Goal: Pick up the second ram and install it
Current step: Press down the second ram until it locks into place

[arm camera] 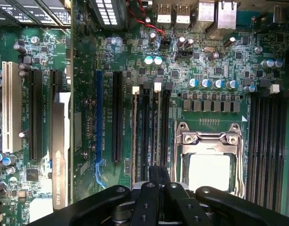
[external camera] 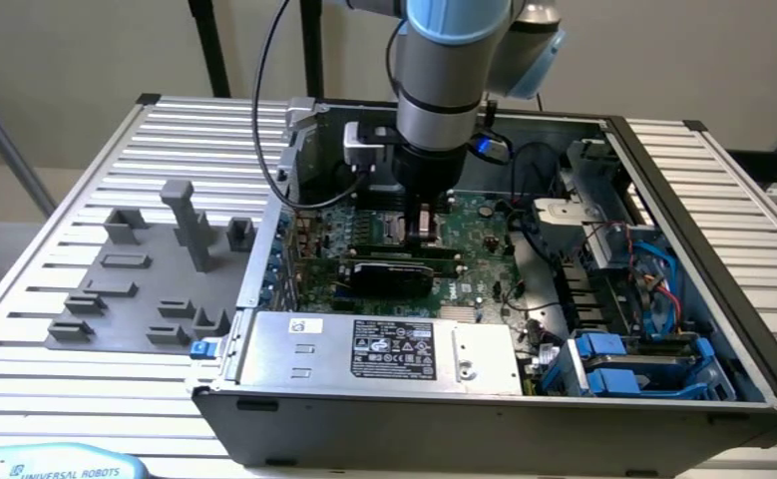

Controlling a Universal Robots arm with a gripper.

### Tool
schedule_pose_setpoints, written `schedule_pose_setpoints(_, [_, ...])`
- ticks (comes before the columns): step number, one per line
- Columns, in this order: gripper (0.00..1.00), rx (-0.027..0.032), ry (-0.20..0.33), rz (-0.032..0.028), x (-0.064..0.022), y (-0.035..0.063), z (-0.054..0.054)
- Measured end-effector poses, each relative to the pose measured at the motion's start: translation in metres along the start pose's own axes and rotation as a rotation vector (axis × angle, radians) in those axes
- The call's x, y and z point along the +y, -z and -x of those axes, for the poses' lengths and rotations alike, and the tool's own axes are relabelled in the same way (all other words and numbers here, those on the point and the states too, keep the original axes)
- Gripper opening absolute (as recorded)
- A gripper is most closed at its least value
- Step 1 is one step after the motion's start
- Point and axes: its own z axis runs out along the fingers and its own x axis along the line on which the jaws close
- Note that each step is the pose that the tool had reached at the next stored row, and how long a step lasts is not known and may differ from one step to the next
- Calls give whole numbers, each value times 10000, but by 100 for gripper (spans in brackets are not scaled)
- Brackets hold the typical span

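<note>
Item: my pincer. Fingers closed flat together with no gap, poised low over the motherboard, directly above the bank of memory slots beside the silver processor socket. My judgement: closed like this, the tips serve as a narrow pusher lined up along a slot.

Item: the second ram. I cannot pick out a loose stick. Whether one already sits in the slots straight ahead of my fingertips I cannot tell, since slot and board edge look alike from above.

Item: computer case. Open-topped, so my arm reaches straight down into it.

Item: grey fixture tray. Well off to the exterior view's left of me, outside the case; its blocks and posts hold no green stick that I can see.
</note>
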Motion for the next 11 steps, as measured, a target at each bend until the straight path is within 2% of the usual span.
schedule_pose_setpoints(3, [11, -2, 0, -2, 1, -7, 0])
schedule_pose_setpoints(5, [11, -18, -1, -4, 2, 55, 5])
schedule_pose_setpoints(8, [11, -9, 0, 10, 4, 185, 10])
schedule_pose_setpoints(11, [11, -9, -1, 21, 3, 239, 13])
